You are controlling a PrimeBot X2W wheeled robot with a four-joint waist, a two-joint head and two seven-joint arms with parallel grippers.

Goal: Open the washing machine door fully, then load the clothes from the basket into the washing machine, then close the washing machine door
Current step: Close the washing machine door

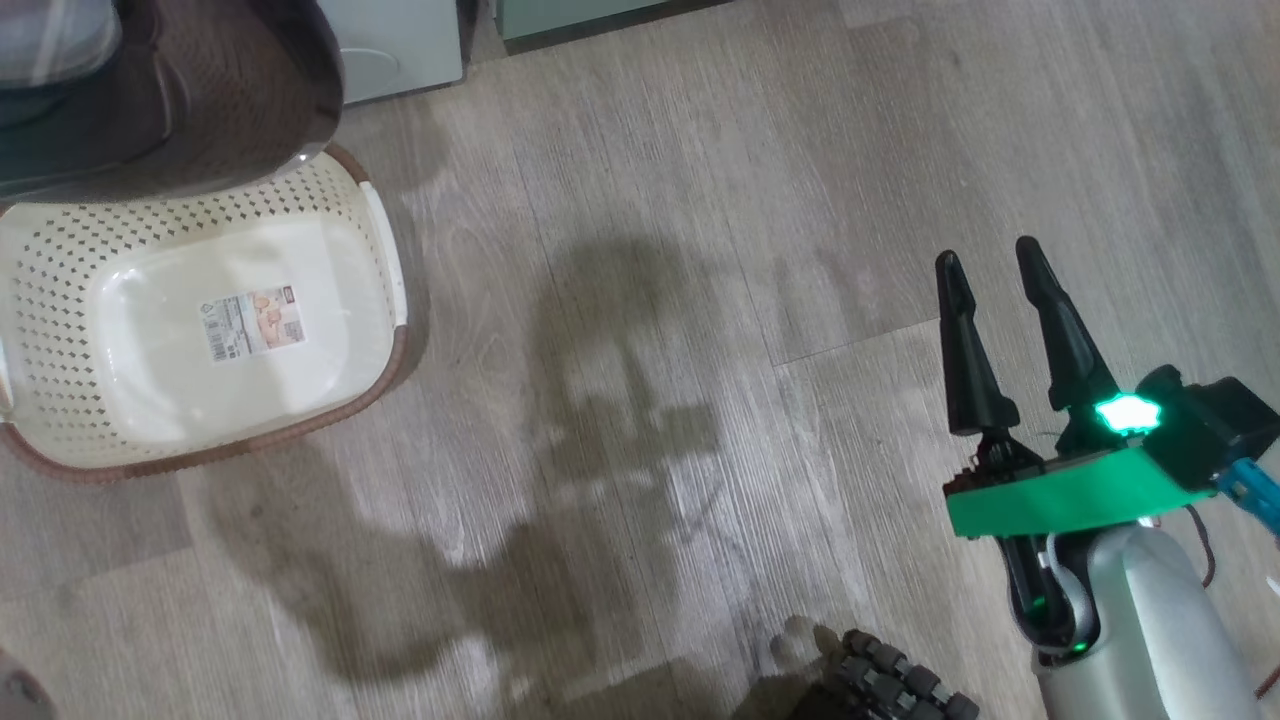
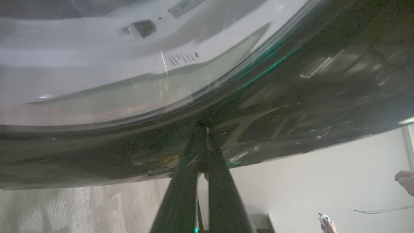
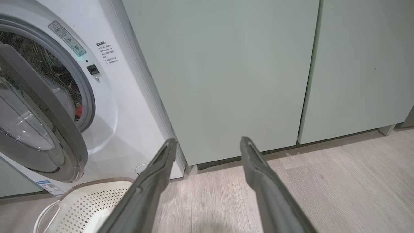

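The washing machine door stands partly open, and its glossy black rim fills much of the left wrist view. My left gripper is shut, with its tips against that rim. From the head view the door hangs over the cream basket, which holds no clothes. The white washing machine shows its drum behind the door. A bit of red clothes lies inside it. My right gripper hangs open over bare floor at the right, holding nothing. In its own view the right gripper faces the cabinets, with the basket at lower left.
Pale green cabinet doors stand right of the washer. A person's hand holding a small white device and another hand show by a white wall. My base's wheel is at the bottom. Wooden floor lies between basket and right arm.
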